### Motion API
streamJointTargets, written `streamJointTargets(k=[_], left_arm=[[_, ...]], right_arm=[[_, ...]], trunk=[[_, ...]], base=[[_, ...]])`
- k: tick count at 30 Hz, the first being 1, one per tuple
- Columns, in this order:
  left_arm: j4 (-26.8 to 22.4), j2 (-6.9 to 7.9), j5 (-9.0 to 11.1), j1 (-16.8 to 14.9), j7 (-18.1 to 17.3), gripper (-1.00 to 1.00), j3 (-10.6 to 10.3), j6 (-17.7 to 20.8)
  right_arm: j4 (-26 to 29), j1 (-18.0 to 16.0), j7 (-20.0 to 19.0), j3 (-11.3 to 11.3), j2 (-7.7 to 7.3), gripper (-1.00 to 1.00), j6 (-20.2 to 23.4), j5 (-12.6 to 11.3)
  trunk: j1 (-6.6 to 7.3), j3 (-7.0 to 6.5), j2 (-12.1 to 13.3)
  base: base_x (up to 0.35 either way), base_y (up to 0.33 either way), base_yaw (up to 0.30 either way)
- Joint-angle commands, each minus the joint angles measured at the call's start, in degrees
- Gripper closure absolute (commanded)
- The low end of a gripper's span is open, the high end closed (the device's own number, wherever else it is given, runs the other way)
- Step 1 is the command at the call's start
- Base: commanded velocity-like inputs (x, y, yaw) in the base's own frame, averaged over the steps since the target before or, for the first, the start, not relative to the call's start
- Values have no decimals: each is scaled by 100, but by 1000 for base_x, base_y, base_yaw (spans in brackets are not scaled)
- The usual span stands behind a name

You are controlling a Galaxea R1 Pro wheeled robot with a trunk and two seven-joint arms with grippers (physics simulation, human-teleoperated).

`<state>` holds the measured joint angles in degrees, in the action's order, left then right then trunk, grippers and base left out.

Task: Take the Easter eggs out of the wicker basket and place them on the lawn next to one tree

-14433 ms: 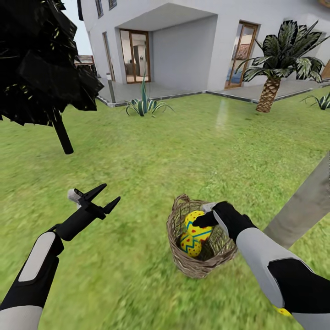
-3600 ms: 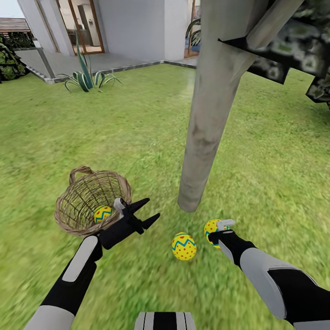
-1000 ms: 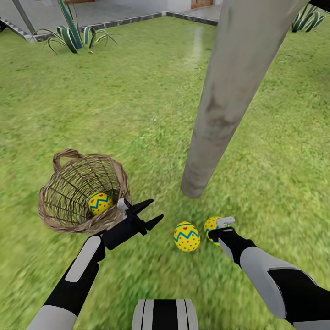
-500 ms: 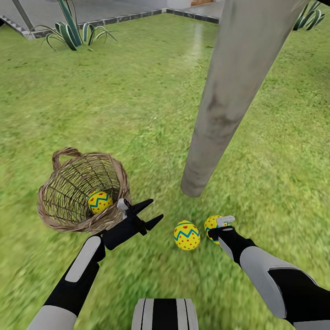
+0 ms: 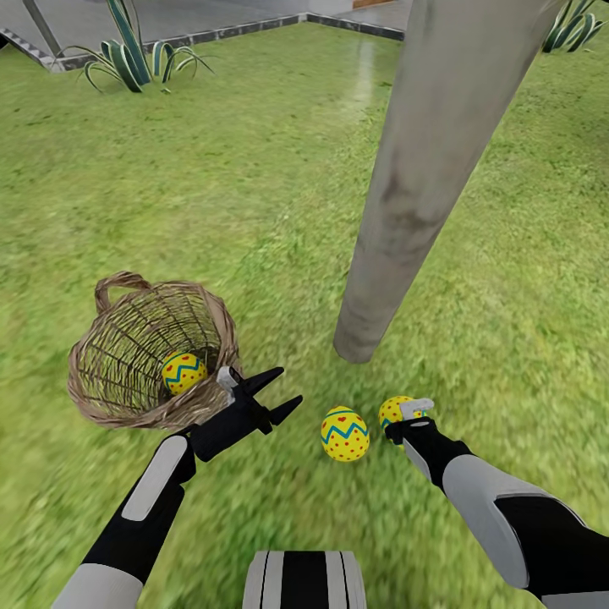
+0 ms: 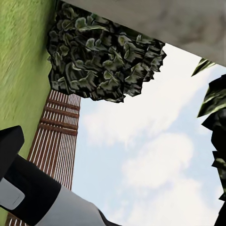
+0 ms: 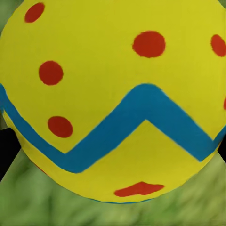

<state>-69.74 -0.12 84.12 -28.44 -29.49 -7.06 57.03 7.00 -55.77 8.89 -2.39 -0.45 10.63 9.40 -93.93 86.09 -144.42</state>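
The wicker basket [image 5: 127, 355] lies tilted on the lawn [image 5: 254, 211] at the left, with one yellow Easter egg [image 5: 184, 372] inside it. My left gripper [image 5: 286, 387] hangs open and empty just right of the basket's rim. A second Easter egg [image 5: 344, 434] rests on the grass below the foot of the tree's pale trunk [image 5: 423, 169]. To its right, my right gripper [image 5: 408, 416] is shut on a third Easter egg [image 5: 392, 410], low over the grass. That egg [image 7: 113, 94] sits close up in the right wrist view.
Spiky agave plants [image 5: 139, 59] grow at the far left by a paved edge [image 5: 220, 30], and another [image 5: 575, 25] stands at the far right. The left wrist view looks up at dark foliage [image 6: 103, 61], sky and a slatted wooden structure [image 6: 56, 127].
The view has shifted very slightly. Both arms, the basket and the eggs keep their places.
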Motion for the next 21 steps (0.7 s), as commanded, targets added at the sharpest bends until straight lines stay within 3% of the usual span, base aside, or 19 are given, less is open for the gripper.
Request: streamJointTargets(k=[1, 11, 21], left_arm=[[5, -11, -18, -3, -30, -100, 2, 18], [5, -45, -25, -3, -17, -100, -5, 18], [5, -47, -27, -3, -5, -100, -6, 18]], right_arm=[[-164, 4, -89, 37, 1, -100, 33, -96], [-164, 4, -89, 37, 1, -100, 32, -96], [-164, 4, -89, 37, 1, -100, 27, -93]], trunk=[[-1, 4, 0], [-1, 4, 0], [24, -218, 13]], base=[[0, 0, 0], [0, 0, 0], [0, 0, 0]])
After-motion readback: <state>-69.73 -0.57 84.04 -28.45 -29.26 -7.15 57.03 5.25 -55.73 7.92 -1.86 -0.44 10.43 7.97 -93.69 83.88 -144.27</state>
